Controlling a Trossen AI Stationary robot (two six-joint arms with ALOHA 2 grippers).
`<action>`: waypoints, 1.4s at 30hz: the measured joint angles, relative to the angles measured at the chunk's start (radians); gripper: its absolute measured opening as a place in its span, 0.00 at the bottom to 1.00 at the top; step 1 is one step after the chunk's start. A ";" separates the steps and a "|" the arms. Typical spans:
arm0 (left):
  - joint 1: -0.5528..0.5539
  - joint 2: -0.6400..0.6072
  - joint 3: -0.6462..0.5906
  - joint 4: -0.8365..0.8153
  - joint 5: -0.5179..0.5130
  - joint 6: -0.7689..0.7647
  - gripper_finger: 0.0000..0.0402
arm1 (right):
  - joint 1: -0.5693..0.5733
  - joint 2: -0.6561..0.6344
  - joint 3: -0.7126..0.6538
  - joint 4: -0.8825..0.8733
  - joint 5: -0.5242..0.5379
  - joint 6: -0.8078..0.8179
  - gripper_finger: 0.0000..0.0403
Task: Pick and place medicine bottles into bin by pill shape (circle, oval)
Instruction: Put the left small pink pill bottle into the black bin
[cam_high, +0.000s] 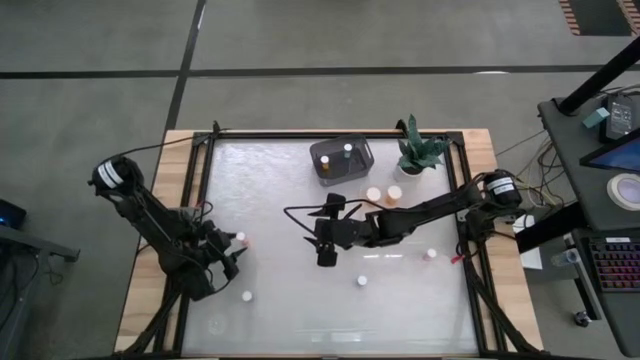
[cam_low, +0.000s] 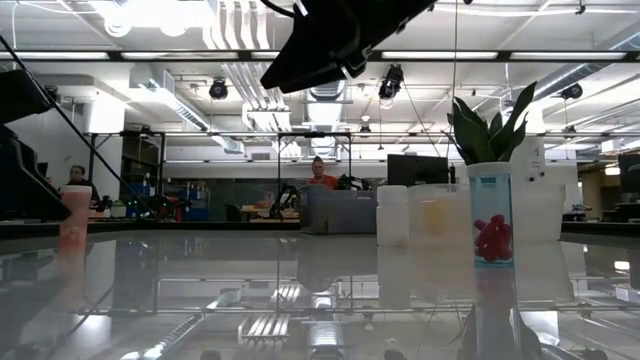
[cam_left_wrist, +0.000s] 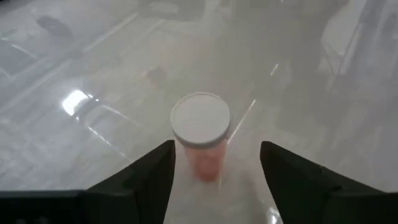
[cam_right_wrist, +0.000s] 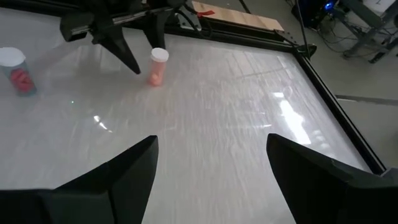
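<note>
Pincer (cam_left_wrist: 214, 163) on my left arm stands parted around an orange bottle (cam_left_wrist: 201, 134) with a white cap, upright on the worktop (cam_high: 400, 290) near its left edge, fingers clear of it. My right pincer (cam_high: 326, 258) hangs spread over the middle, holding nothing.

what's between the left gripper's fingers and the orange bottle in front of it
Nothing: in the left wrist view the open left gripper flanks the orange bottle, a bare gap on each side.
</note>
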 joint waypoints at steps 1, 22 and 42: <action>0.003 0.009 -0.004 0.011 -0.005 0.000 0.55 | 0.000 0.000 0.000 0.000 0.000 0.000 0.72; 0.033 0.231 -0.052 0.265 -0.065 -0.004 0.35 | 0.002 0.001 -0.008 0.001 0.001 0.008 0.72; 0.243 0.040 0.165 0.297 -0.066 0.603 0.20 | 0.000 0.104 0.047 0.269 -0.185 0.044 0.72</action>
